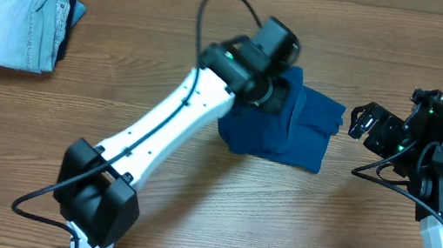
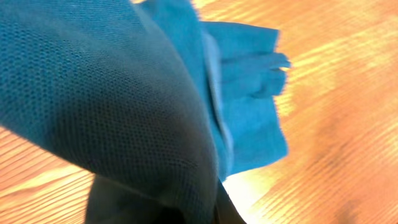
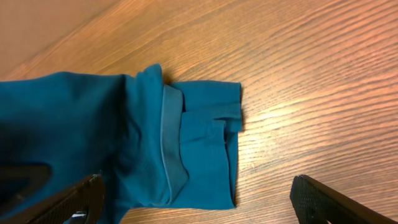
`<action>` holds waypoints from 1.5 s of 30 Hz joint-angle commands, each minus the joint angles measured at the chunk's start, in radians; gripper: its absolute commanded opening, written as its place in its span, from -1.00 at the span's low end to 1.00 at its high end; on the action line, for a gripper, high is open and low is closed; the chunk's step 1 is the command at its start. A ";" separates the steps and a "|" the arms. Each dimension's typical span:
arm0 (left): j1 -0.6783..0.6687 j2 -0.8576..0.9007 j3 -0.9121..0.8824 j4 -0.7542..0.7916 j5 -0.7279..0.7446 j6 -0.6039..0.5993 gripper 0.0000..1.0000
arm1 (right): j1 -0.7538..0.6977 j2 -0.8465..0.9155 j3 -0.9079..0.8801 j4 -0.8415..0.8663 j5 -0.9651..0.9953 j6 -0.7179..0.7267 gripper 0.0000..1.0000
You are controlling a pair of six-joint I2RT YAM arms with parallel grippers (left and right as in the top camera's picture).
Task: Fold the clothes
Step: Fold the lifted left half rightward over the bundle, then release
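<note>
On the brown wooden table (image 1: 293, 232) the deep teal-blue knit polo shirt (image 1: 294, 139) lies partly folded, near the centre. It seems soft, light and limp: better to take it at an edge. The left gripper (image 1: 272, 95) pinches its upper fold; the right gripper (image 1: 361, 123) stands released just beside it.

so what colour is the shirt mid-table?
The shirt is plain deep teal-blue; right wrist view shows it best.
</note>
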 commanded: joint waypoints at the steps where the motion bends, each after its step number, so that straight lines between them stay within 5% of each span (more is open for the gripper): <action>1: -0.049 0.066 0.026 0.032 -0.034 0.019 -0.87 | -0.007 -0.014 0.053 -0.011 0.016 -0.015 0.99; 16: -0.153 0.170 0.026 0.177 -0.077 0.045 -0.88 | -0.015 -0.058 0.350 -0.123 0.037 -0.059 1.00; 32: -0.257 0.291 0.026 0.303 -0.067 0.098 -0.76 | -0.015 -0.059 0.362 -0.134 -0.008 -0.056 1.00; 36: -0.288 0.301 0.026 0.285 -0.051 0.110 -0.46 | -0.015 -0.059 0.362 -0.134 -0.008 -0.056 1.00; 38: -0.302 0.301 0.026 0.281 -0.053 0.116 0.07 | -0.015 -0.059 0.362 -0.133 -0.008 -0.056 1.00; 42: -0.315 0.301 0.026 0.276 -0.058 0.115 0.63 | -0.015 -0.059 0.362 -0.133 -0.008 -0.056 1.00; 45: -0.311 0.301 0.029 0.275 -0.062 0.116 0.64 | -0.015 -0.059 0.362 -0.134 -0.007 -0.057 1.00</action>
